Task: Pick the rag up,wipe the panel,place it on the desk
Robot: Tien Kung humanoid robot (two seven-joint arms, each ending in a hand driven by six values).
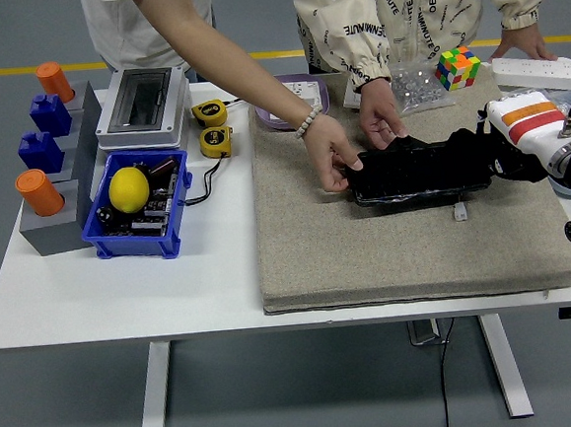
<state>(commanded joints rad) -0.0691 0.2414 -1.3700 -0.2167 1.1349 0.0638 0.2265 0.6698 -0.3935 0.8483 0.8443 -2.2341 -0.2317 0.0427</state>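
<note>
Lemon [128, 188] in blue bin [135, 237], two yellow tape measures [212, 126], puzzle cube [458, 67]

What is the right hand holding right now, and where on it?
Cannot be told: the right hand lies at the right end of the black panel, black on black, while two people's hands grip its left end.

The right arm [531, 127], at the frame's right edge, has a white shell with orange and red bands, black cables and a black hand [479, 154]. One person [418, 10] wears a cream jacket printed with black lettering; the other [141, 12] wears a white tee and a bead bracelet [305, 123].
</note>
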